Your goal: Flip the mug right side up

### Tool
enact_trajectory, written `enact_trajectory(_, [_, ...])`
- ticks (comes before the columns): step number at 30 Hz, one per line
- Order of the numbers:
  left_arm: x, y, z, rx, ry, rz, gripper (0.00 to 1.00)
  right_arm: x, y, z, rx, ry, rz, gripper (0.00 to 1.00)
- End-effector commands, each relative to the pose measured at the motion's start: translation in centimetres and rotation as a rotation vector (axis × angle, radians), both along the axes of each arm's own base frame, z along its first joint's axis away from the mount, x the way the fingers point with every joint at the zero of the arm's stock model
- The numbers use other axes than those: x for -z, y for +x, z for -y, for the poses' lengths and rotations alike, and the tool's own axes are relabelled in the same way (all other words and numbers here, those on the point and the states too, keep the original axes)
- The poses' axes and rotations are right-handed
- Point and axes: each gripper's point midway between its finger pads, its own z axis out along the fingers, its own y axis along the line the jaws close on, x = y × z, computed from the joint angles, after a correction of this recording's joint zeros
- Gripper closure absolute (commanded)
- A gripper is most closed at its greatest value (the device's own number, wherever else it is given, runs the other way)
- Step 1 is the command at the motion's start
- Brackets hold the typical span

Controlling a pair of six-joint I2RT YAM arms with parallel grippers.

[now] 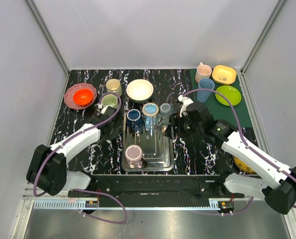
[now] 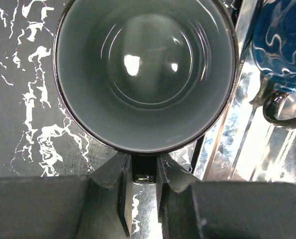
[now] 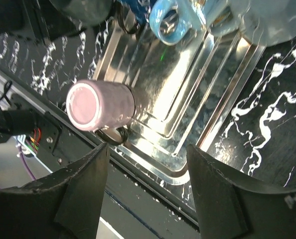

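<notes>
Left gripper (image 1: 110,115) (image 2: 144,169): jaws closed tight on the handle of a dark mug (image 1: 108,101) (image 2: 145,74), glossy ceramic, pale grey-green inside. The dark mug is mouth up, and the left wrist view looks straight down into it. It is on the left half of the black, white-veined marble table (image 1: 198,159), just off the far-left corner of the rectangular steel tray (image 1: 160,159). I cannot tell whether its base touches the table.

The steel tray lies at the middle of the table's near edge, long side running near to far.

A pink ceramic mug (image 1: 134,155) (image 3: 100,105) stands base up on its rim near the tray's near-left corner. Its handle points toward the near-right, and it is apart from both grippers.

Right gripper (image 1: 169,127) (image 3: 147,154): jaws wide open, holding nothing. It is over the tray's right edge, toward the far end. In the right wrist view the pink ceramic mug shows beyond the left finger's tip, well apart from the fingers.

At the far end of the tray a dark blue glazed mug (image 1: 134,118) (image 2: 282,45) and a light blue mug (image 1: 150,110) (image 3: 168,20) stand side by side. The dark blue glazed mug is just right of the dark mug.
</notes>
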Motion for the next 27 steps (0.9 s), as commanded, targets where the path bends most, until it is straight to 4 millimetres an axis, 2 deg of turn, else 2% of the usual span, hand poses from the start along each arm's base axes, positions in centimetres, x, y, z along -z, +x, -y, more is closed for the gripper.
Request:
enact_trajectory(1, [0.2, 1.5, 0.6, -0.026, -0.051, 0.060, 0.83, 1.2, -1.0, -0.4, -0.043, -0.034, -0.022, 0.31])
enact_trajectory(3, [0.2, 1.2, 0.5, -0.026, -0.057, 0.059, 0.67, 1.4, -1.3, -0.6, -0.054, -0.037, -0.028, 0.31])
enact_trajectory(4, [0.3, 1.1, 0.5, -0.027, -0.061, 0.058, 0.56, 1.5, -1.4, -0.7, -0.059, -0.039, -0.031, 0.31])
enact_trajectory(6, [-0.3, 0.6, 0.4, -0.027, -0.074, 0.060, 0.44, 1.9, -2.1, -1.1, -0.095, -0.046, -0.041, 0.31])
enact_trajectory(7, [-0.8, 0.5, 0.5, -0.024, -0.081, 0.063, 0.35, 2.1, -2.5, -1.4, -0.119, -0.054, -0.046, 0.31])
enact_trajectory(8, [-1.9, 0.2, 0.7, -0.017, -0.105, 0.085, 0.30, 2.6, -3.0, -1.7, -0.164, -0.080, -0.050, 0.31])
enact_trajectory(10, [-3.3, -1.0, 0.5, -0.003, -0.117, 0.085, 0.06, 3.3, -5.0, -3.0, -0.265, -0.122, -0.060, 0.30])
enact_trajectory(11, [-5.2, -1.4, 0.8, 0.016, -0.148, 0.138, 0.01, 3.9, -5.5, -3.5, -0.310, -0.163, -0.065, 0.29])
enact_trajectory(12, [-6.0, -2.4, 0.4, 0.020, -0.147, 0.138, 0.01, 4.4, -6.8, -4.3, -0.361, -0.198, -0.052, 0.28])
enact_trajectory(14, [-9.4, -3.1, 0.3, 0.028, -0.194, 0.229, 0.01, 5.3, -7.7, -5.4, -0.422, -0.250, -0.033, 0.28])
enact_trajectory(16, [-11.4, -4.0, 0.0, 0.030, -0.219, 0.267, 0.01, 5.8, -8.9, -6.5, -0.481, -0.286, -0.007, 0.28])
enact_trajectory(20, [-14.5, -5.0, -0.5, 0.027, -0.278, 0.371, 0.01, 7.5, -8.7, -8.7, -0.520, -0.353, 0.024, 0.28])
enact_trajectory(22, [-15.1, -5.2, -0.8, 0.022, -0.284, 0.402, 0.01, 7.7, -8.6, -9.7, -0.530, -0.367, 0.050, 0.29])
enact_trajectory(23, [-15.1, -5.2, -0.9, 0.020, -0.281, 0.406, 0.01, 8.7, -8.6, -10.1, -0.541, -0.387, 0.040, 0.30])
enact_trajectory(25, [-15.0, -5.4, -1.1, 0.018, -0.279, 0.415, 0.01, 9.1, -7.9, -10.7, -0.529, -0.408, 0.062, 0.30])
enact_trajectory(27, [-14.9, -5.4, -1.2, 0.015, -0.277, 0.418, 0.01, 10.3, -7.2, -11.3, -0.518, -0.440, 0.071, 0.32])
